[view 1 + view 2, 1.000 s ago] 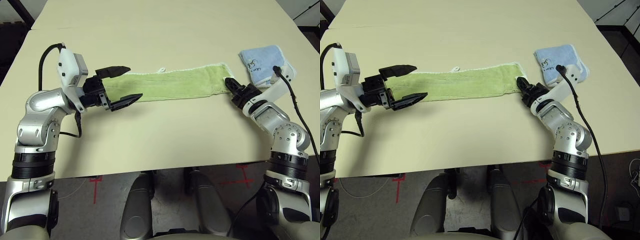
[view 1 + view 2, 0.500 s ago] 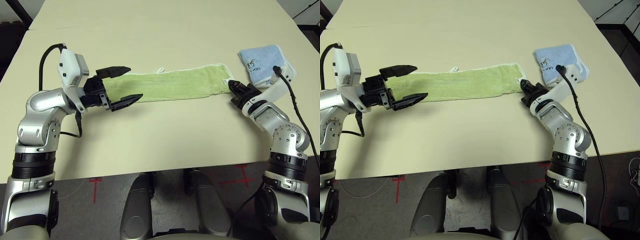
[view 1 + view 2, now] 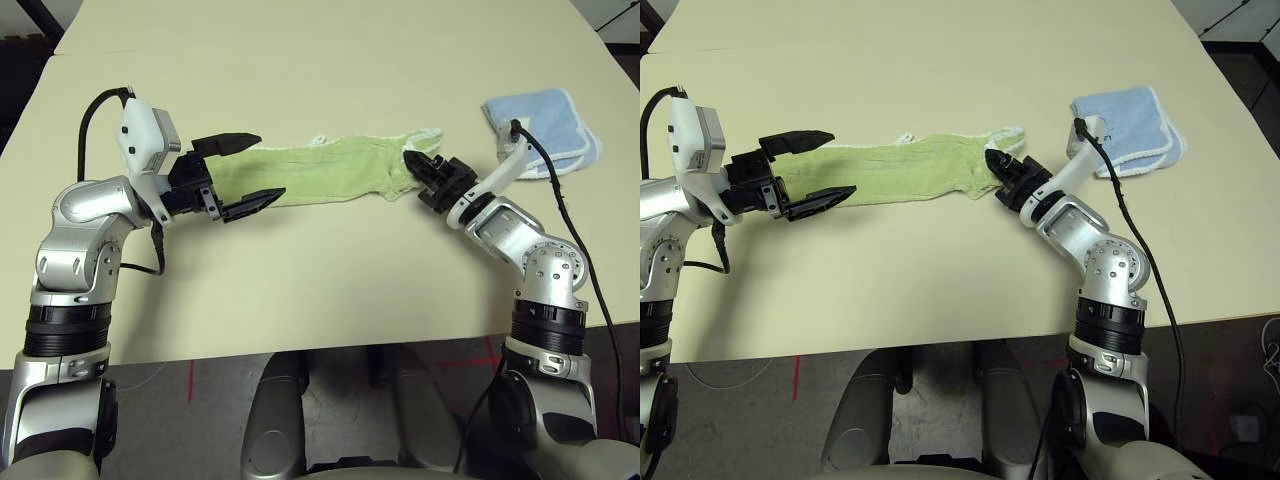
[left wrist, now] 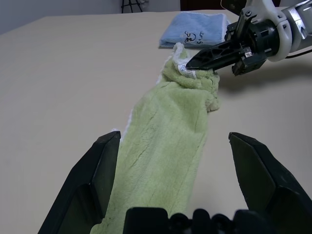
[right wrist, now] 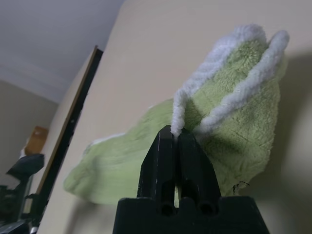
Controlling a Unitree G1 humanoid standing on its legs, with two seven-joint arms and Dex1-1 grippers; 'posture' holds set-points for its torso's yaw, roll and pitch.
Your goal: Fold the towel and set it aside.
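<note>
The towel (image 3: 320, 170) is a long light green strip lying across the table, bunched and lifted at its right end. My right gripper (image 3: 412, 163) is shut on that end, pinching the white edging (image 5: 178, 109) between its fingertips. My left gripper (image 3: 268, 165) stands open over the towel's left end, one finger on each side of the strip (image 4: 165, 141), with nothing held. The left wrist view shows the right gripper (image 4: 192, 62) gripping the raised far end.
A folded light blue towel (image 3: 540, 120) lies at the right, behind my right arm, with a black cable (image 3: 560, 200) running past it. The tan table (image 3: 330, 270) has bare surface in front of and behind the green towel.
My right gripper has shut on the towel's right end and pulled it to the left, so the end is now bunched and the strip shorter. The left arm has stayed still.
</note>
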